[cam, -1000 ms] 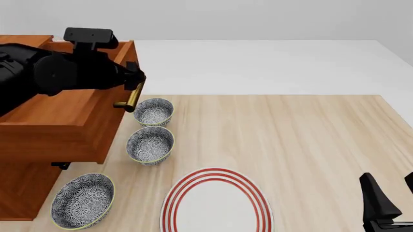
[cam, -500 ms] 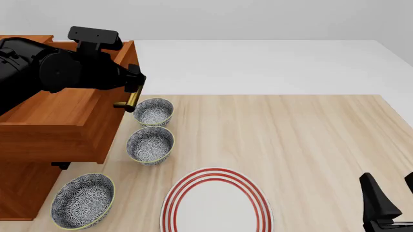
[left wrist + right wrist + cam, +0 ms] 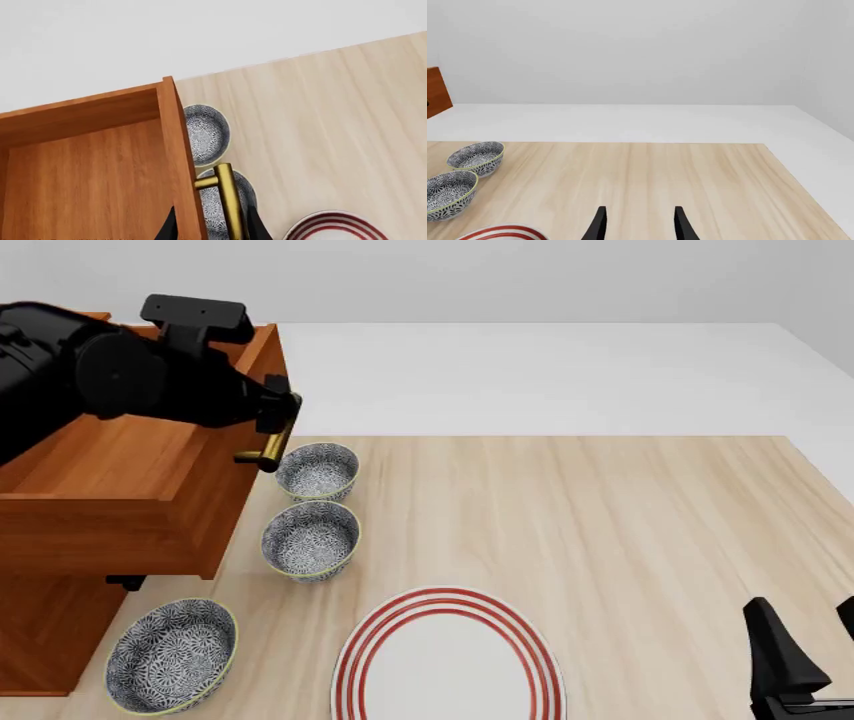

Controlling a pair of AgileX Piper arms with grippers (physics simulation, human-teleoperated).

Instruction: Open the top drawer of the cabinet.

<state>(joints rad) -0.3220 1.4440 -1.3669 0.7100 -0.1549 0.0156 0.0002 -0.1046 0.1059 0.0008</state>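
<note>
We have the top drawer point(image 3: 127, 475) pulled well out of the cabinet point(image 3: 40, 630); our left gripper point(image 3: 208, 231) fingers straddle its brass handle point(image 3: 225, 197), grip unclear; right gripper point(image 3: 637, 225) fingers wide, empty.

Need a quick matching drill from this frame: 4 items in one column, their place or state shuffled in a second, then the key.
Column 1
1. top drawer
2. brass handle
3. red-ringed plate
4. right gripper

Column 2
A. open over bare table, holding nothing
B. between the left gripper's fingers
C. pulled out, plain wooden interior showing
D. flat on the table at the near edge, right of the nearest bowl

Pairs: 1-C, 2-B, 3-D, 4-A
</note>
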